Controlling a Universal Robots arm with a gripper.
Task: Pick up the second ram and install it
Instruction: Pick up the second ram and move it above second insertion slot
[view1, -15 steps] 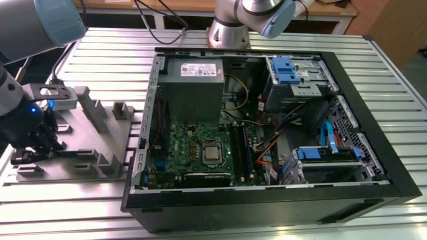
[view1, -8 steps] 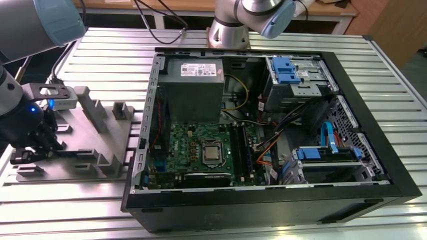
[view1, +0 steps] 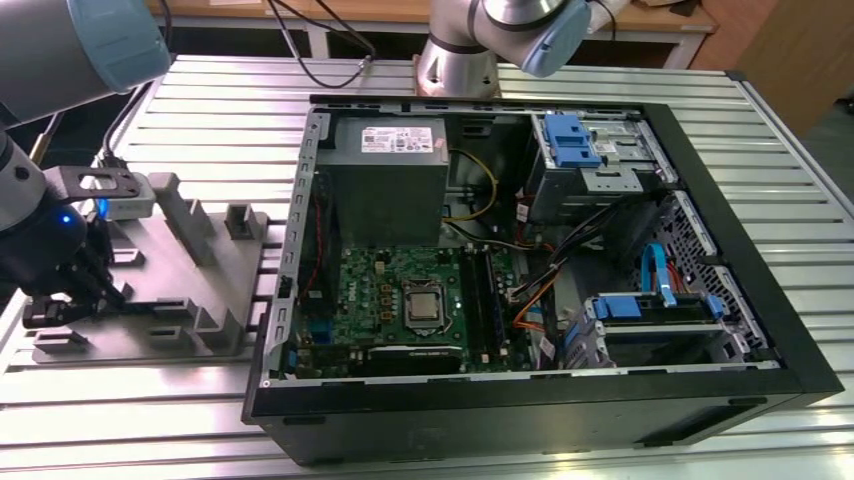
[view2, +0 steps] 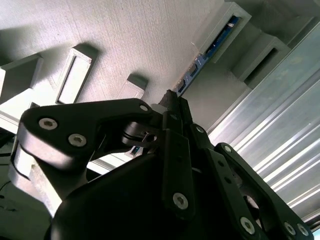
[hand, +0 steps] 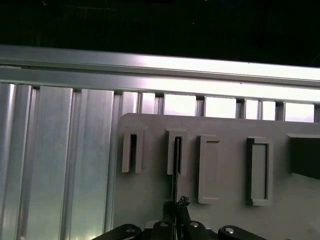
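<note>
The second ram is a thin dark stick standing on edge in a narrow slot of the grey tray. In the second wrist view its blue-tinted edge runs from a raised holder down to my gripper. The black fingers are shut on its near end, as the first wrist view also shows at the gripper. In the exterior view my gripper is low over the tray at that view's left, outside the open computer case. The green motherboard lies inside the case.
The tray carries several upright posts and empty rectangular pockets. It rests on a ribbed aluminium table. Inside the case are a grey power supply, blue-clipped drive cages and loose cables. A second robot arm's base stands behind the case.
</note>
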